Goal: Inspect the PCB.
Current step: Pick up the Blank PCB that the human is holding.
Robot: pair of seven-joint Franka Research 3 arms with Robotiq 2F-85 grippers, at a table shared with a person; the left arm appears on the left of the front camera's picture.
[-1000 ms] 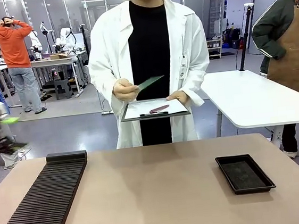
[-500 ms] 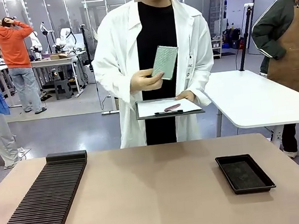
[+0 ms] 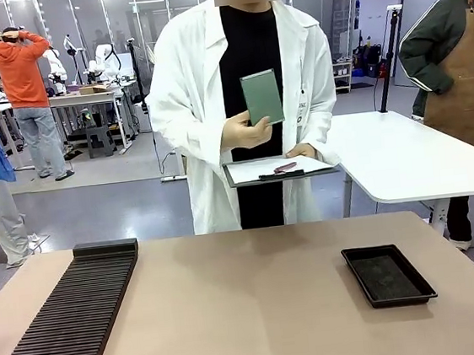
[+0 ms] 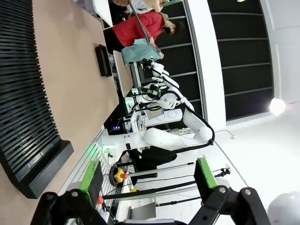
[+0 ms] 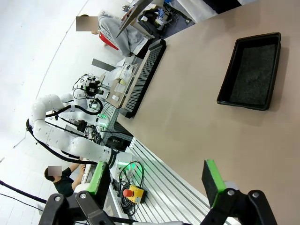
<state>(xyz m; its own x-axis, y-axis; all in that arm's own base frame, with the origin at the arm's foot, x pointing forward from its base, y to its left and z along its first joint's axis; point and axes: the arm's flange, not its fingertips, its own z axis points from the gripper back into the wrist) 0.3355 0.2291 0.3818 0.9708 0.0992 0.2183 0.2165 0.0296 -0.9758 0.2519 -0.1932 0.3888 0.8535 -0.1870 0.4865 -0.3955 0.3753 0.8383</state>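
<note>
- At the robot's side of a shared workshop: a tan table (image 3: 253, 328) with a matt top. Beyond it are grey flooring, a white table (image 3: 396, 156) to the right, and benches and bystanders farther back.
- Left gripper (image 4: 148, 174) — fingers spread wide, green pads well apart, nothing between them. It is raised off the tabletop and touches nothing.
- Right gripper (image 5: 155, 179) — likewise wide open with nothing in its grasp, raised above the table's near side.
- PCB (image 3: 262, 97) — off the table, held upright at chest height by the person in a white coat at the far side. Its plain green face is toward the front camera, and the raised hand (image 3: 245, 132) grips it at the lower edge.
- Clipboard (image 3: 281, 173) — dark, with white paper, held roughly level at waist height by the other hand (image 3: 302, 150), just below the PCB. A small reddish item (image 3: 285, 166) lies on the paper; it is too small to name for certain, perhaps a pen.
- Slotted rack (image 3: 66, 323) — black and long, on the table's left side, running from the near edge toward the far side.
- Tray (image 3: 388, 274) — black and shallow, on the table's right side, well apart from the rack, with open tabletop between the two.
</note>
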